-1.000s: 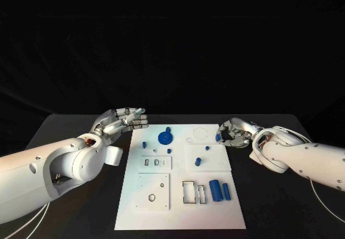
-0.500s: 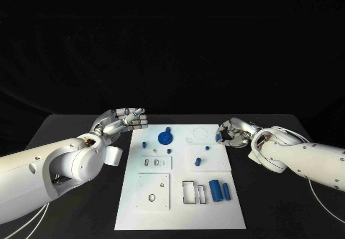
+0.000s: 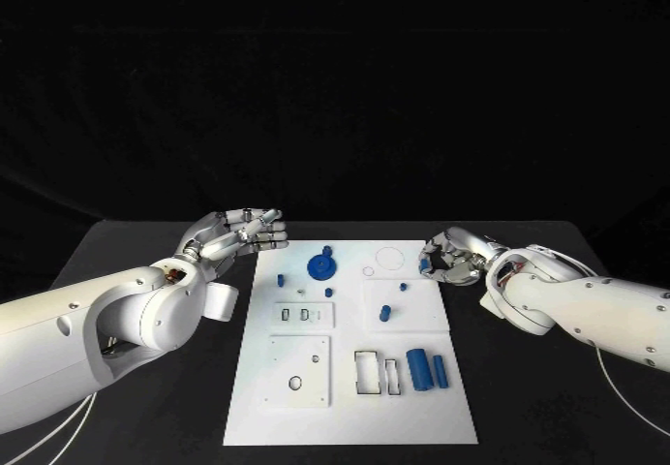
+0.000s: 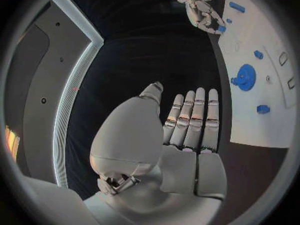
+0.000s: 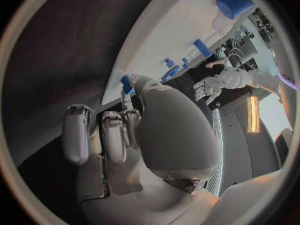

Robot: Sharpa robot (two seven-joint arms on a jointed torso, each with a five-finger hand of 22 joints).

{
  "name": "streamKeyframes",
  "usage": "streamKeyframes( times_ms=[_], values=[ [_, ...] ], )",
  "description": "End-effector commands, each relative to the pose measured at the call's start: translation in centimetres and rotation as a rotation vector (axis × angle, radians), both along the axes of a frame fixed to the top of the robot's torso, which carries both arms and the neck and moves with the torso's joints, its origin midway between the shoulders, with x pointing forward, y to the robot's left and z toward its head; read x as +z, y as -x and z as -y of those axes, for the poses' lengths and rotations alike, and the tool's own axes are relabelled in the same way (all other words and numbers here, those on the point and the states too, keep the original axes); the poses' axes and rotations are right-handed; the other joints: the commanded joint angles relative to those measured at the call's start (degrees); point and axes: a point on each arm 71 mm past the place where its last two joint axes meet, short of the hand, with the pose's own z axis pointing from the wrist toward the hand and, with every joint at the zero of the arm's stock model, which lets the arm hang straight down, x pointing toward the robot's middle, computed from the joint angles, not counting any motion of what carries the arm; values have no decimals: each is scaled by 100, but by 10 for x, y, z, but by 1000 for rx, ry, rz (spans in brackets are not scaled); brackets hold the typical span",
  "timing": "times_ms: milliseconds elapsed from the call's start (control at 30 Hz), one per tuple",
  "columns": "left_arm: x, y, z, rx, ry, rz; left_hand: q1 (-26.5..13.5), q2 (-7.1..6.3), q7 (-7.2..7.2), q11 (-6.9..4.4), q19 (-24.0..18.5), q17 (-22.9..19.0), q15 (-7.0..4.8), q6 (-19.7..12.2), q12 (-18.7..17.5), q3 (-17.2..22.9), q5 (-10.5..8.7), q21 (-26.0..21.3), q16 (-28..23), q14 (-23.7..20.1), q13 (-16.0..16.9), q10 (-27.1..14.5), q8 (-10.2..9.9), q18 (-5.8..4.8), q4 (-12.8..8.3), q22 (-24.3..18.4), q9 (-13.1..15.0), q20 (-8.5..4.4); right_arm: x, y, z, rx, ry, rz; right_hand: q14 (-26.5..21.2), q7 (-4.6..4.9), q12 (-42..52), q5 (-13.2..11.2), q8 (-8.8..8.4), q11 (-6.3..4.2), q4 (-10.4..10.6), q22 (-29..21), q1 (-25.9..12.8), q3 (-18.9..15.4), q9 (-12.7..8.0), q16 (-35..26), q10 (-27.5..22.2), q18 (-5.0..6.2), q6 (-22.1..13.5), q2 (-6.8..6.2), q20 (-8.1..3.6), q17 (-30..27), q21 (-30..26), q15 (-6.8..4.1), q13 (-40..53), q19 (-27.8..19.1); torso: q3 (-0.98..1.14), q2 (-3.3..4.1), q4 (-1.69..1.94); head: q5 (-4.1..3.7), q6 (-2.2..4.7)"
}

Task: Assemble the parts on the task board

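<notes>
The white task board (image 3: 350, 412) lies in the middle of the table. My right hand (image 3: 452, 258) hovers at the board's far right edge and pinches a small blue part (image 3: 423, 265) between thumb and finger; the right wrist view shows that part (image 5: 127, 83) at the fingertips. My left hand (image 3: 246, 231) hangs off the board's far left corner with its fingers straight and nothing in it. A blue round part with a knob (image 3: 321, 265) sits on the board's far half. Two blue cylinders (image 3: 419, 368) lie side by side at the near right.
Small blue pegs (image 3: 384, 313) stand at several spots across the board's middle. Rectangular slots (image 3: 366, 374) and a plate with round holes (image 3: 299, 385) fill its near half. Black table (image 3: 544, 407) surrounds the board on both sides.
My right hand, still pinching the small blue part, has crept slightly toward the far side. The left hand has stayed where it was.
</notes>
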Motion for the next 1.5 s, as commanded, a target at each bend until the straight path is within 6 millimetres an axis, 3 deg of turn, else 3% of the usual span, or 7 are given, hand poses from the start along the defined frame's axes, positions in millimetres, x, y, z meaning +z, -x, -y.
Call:
streamKeyframes(
  times_ms=[33,367,633,833,1000,1167,1500],
  values=[
    [1,1,2,-20,7,6,39,-16,220,21,40,3,18,11,-36,-42,-4,-34,-27,-17,0,9,-37,56,6,-5,-7,-10,-1,0,0,-7,-3,2,596,-15,37,-22,47,-18,-12,558,-69,73,7,23,57,-46,85,2,6,1509,33,-17,734,48,0,-3,-8,-4,-2],
    [1,1,2,-21,6,4,39,-16,220,21,40,3,18,11,-36,-42,-4,-34,-27,-17,0,9,-37,56,6,-5,-7,-10,1,0,0,-28,-16,37,596,-183,42,-134,292,-167,-209,572,-58,420,196,23,68,-44,502,105,-108,1509,22,-146,744,52,-3,-3,-5,-10,-16],
    [1,0,1,-19,5,3,47,-14,220,22,42,2,21,12,-41,-46,-5,-40,-40,-27,1,13,-38,55,7,-12,-8,-9,5,3,-4,-45,-43,68,596,-191,52,-151,316,-181,-323,594,-46,599,255,23,81,-50,502,163,-134,1509,35,-165,760,65,-3,-12,-9,-3,-9],
    [0,-2,-1,-13,1,0,47,-14,220,22,42,2,21,12,-41,-46,-5,-40,-40,-27,1,13,-38,55,7,-12,-8,-9,14,11,-16,-90,-81,32,596,-184,41,-279,320,-175,-375,566,-148,708,304,23,76,-40,463,192,-136,1509,-7,-162,749,42,-19,-43,-13,-8,-16],
    [-1,-3,-2,-8,-1,-2,50,-11,220,22,43,2,21,12,-43,-46,-6,-42,-43,-28,1,14,-38,55,7,-15,-8,-8,25,21,-40,-89,-113,-14,596,-178,22,-273,310,-171,-384,562,-185,741,313,23,60,-38,436,202,-135,1509,-15,-160,728,38,-48,-81,-21,-1,-33],
    [-2,-5,-2,-6,-2,-4,50,-11,220,22,43,2,21,12,-43,-46,-6,-42,-43,-28,1,14,-38,55,7,-15,-8,-8,29,31,-79,-35,-121,-51,596,-170,20,-251,296,-164,-392,563,-243,771,323,23,59,-38,400,196,-133,1509,-19,-155,727,38,-65,-134,-43,45,-87],
    [-4,-8,2,-11,-1,-9,50,-10,219,22,45,2,21,15,-45,-50,-11,-46,-48,-28,1,17,-37,56,10,-18,-9,-8,26,44,-144,67,-87,-76,596,-168,7,-217,297,-162,-424,568,-294,795,342,23,48,-39,389,163,-130,1509,-18,-152,711,41,-121,-207,-29,138,-174]
  ],
)
